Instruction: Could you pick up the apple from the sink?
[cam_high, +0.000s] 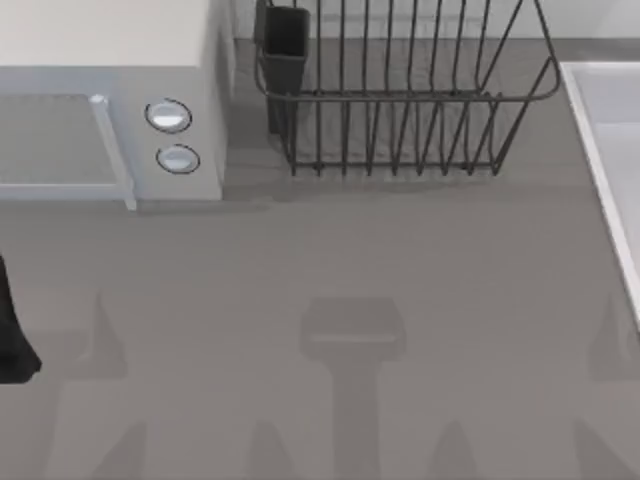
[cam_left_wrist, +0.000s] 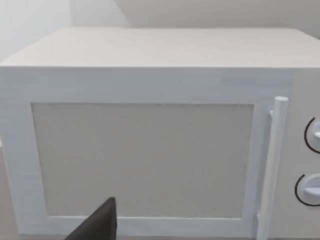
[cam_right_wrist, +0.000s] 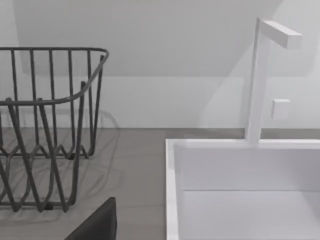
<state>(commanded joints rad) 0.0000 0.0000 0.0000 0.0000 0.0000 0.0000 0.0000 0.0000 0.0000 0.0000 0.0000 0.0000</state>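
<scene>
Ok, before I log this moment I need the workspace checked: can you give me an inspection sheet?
Surface: grey table, bare in the middle.
Job's things: sink at the table's right edge, pale basin with raised rim; apple: nothing seen.
Clutter: white microwave at back left, door shut; dark wire dish rack at back centre.
Grippers: left arm parked at the left edge; jaws cannot be judged.
Cables: nothing seen.
Surroundings: white faucet behind the sink; pale wall.

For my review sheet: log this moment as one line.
apple: unseen | sink: right table edge, beside dish rack | left arm: parked at left edge | grasp: not started
</scene>
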